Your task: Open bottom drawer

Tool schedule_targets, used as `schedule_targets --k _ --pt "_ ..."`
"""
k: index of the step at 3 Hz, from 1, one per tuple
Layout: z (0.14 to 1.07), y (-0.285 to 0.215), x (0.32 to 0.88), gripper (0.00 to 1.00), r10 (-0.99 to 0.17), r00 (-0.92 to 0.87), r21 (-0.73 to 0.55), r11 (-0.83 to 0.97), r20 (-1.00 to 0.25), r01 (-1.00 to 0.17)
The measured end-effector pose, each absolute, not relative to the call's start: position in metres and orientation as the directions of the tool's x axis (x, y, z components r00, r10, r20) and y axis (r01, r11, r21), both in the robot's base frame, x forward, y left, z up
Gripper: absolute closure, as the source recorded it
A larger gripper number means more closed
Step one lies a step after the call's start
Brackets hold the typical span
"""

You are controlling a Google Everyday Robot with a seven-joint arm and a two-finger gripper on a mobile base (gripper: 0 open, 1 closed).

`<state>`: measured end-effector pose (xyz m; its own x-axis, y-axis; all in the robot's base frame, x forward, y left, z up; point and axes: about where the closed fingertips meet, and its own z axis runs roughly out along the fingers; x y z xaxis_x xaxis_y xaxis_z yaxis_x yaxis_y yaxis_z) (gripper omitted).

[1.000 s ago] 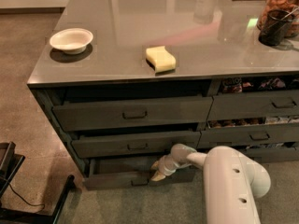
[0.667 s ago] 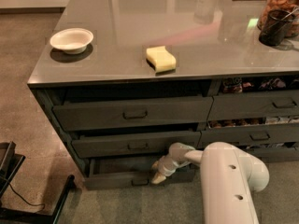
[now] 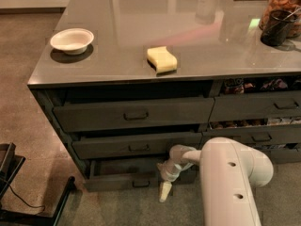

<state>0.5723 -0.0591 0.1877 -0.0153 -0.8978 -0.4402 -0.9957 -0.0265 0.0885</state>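
The bottom drawer (image 3: 117, 181) is the low, dark grey front at the foot of the wide left column, with a small dark pull (image 3: 140, 184) at its centre. It stands a little way out, with a dark gap above its front. My gripper (image 3: 165, 190) hangs at the drawer's right end, just right of the pull, pointing down at the floor. My white arm (image 3: 230, 182) reaches in from the lower right and hides the drawer's right corner.
Two taller drawers (image 3: 134, 114) (image 3: 136, 146) sit above it. Snack-filled drawers (image 3: 256, 105) are in the right column. On the counter (image 3: 117, 18) are a white bowl (image 3: 72, 40), a yellow sponge (image 3: 162, 59) and a jar (image 3: 282, 13). A black stand (image 3: 28, 201) is on the floor at left.
My gripper has shifted a little right and down, toward the camera. The bottom drawer looks as far out as before.
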Motion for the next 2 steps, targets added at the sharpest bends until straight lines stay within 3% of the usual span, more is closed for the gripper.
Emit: schedule_targets --k 2 --pt "0.188 -0.079 0.532 0.00 -0.898 -0.118 0.226 0.021 -0.424 -0.974"
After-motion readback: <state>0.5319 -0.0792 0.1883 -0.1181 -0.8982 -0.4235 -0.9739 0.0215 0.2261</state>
